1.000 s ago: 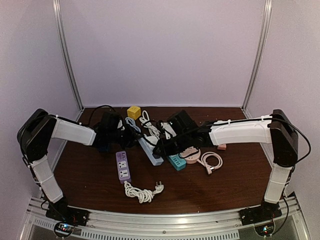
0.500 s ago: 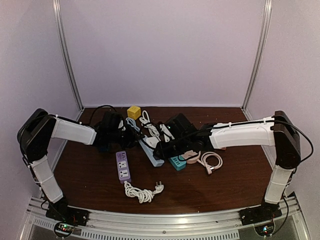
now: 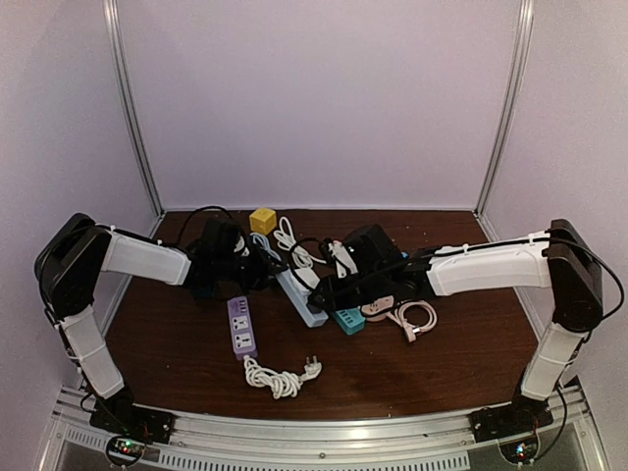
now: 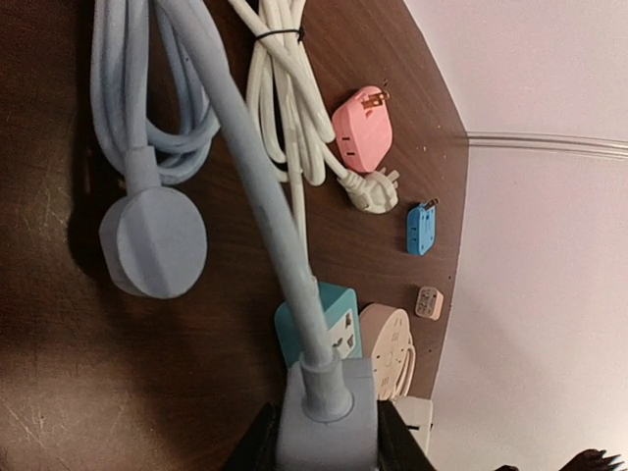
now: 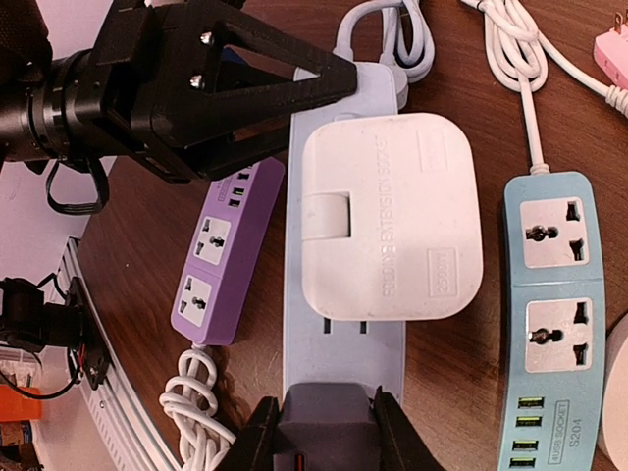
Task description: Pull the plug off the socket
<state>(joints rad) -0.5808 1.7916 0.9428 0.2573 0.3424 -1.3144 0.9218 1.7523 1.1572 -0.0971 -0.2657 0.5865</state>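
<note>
Starting at the left arm: left pincer (image 4: 326, 449) is closed onto the cable end of the long pale-blue plastic power strip (image 4: 324, 417). Both fingers press its sides where the pale blue-grey cord (image 4: 255, 177) leaves.

The strip is held up above the dark wooden counter (image 3: 177, 343), with its long axis diagonal, far-left to near-right in the top view. A flat purple two-outlet strip (image 5: 221, 257) lies just beside it on the left and is not involved.

Task item: the square white plastic plug block (image 5: 388, 216) is seated on the strip's upper face, between the two pincers and just ahead of each. Cannot tell which is nearer.

Right pincer (image 5: 326, 442) is closed on the strip's opposite end, which shows dark between the fingers.

Judgement: neither pincer grips the plug. It must come off upward, square to the strip's axis.
</note>
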